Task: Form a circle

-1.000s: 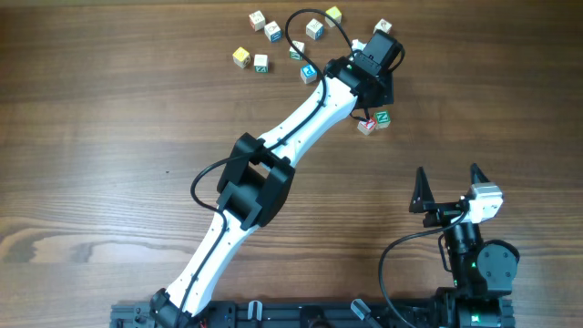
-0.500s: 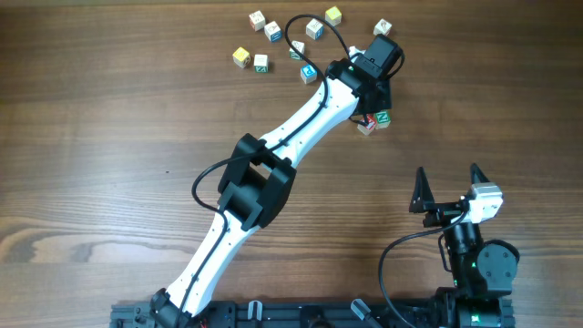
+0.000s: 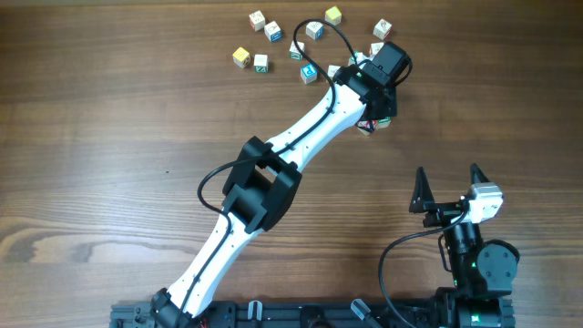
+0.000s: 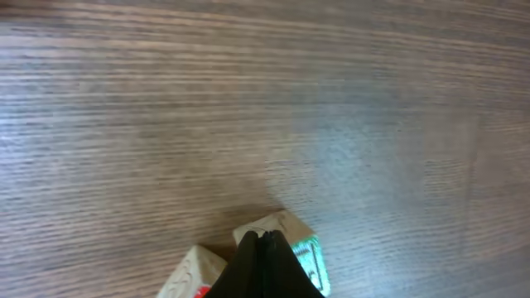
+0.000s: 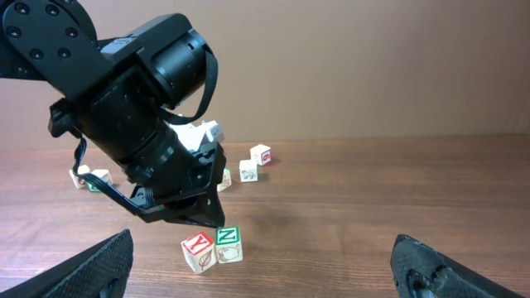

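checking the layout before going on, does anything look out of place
Yes: a red-print cube and a green N cube sit touching, apart from the other cubes, which lie loosely scattered farther out. The shut left gripper hangs right over the pair.

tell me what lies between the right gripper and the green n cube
Only bare table between the right gripper and the green N cube; the overhead and right wrist views both show it.

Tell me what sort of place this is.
Probably a robotics test bench rather than a home: a wood-grain table, the left arm and right arm mounted at its near edge, tiny letter cubes scattered on it, a plain tan wall behind.
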Motion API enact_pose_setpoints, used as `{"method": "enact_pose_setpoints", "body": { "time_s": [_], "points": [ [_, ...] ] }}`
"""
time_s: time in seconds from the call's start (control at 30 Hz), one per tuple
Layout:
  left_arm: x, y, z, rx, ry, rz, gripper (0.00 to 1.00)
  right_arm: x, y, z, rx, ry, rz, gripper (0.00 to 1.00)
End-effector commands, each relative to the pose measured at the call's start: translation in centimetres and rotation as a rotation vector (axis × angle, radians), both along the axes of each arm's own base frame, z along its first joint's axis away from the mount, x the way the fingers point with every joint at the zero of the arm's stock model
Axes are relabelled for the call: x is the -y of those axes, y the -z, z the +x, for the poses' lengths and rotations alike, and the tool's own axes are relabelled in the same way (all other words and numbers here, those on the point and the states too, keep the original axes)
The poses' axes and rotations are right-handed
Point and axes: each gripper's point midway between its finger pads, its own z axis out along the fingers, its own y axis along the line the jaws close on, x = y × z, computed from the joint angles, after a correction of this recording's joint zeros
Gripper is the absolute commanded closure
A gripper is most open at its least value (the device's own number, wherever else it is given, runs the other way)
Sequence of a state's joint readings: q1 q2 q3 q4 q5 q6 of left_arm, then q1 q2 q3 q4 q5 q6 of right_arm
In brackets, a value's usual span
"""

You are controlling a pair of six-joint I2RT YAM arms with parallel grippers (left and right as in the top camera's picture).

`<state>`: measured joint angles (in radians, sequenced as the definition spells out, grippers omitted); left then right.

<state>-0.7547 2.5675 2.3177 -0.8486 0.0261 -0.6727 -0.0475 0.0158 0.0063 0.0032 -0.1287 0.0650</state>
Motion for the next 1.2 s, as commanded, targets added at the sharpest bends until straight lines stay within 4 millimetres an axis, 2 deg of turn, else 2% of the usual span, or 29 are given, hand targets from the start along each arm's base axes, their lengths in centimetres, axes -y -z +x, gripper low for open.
{"method": "enact_pose_setpoints", "body": {
  "time_s": [0.0, 0.53, 0.77, 0.93, 1.17],
  "points": [
    [-0.9, 1.8, 0.3, -0.003, -0.036, 0.046, 0.96, 0.4, -0.1, 0.0, 0.007, 0.021, -0.011, 0.00],
    [-0.8, 2.1, 0.0, -0.015, -0.034, 0.047, 0.96, 0.4, -0.1, 0.0, 0.007, 0.021, -0.011, 0.00],
    [-0.4, 2.1, -0.3, -0.032, -0.021, 0.028, 0.96, 0.4, -0.1, 0.0, 0.007, 0.021, -0.010, 0.00],
    [0.6, 1.8, -0.6, -0.051, 0.004, -0.025, 0.96, 0.4, -0.1, 0.0, 0.007, 0.021, -0.011, 0.00],
    [0.7, 1.8, -0.6, -0.050, 0.006, -0.028, 0.96, 0.4, -0.1, 0.0, 0.007, 0.021, -0.011, 0.00]
  ]
}}
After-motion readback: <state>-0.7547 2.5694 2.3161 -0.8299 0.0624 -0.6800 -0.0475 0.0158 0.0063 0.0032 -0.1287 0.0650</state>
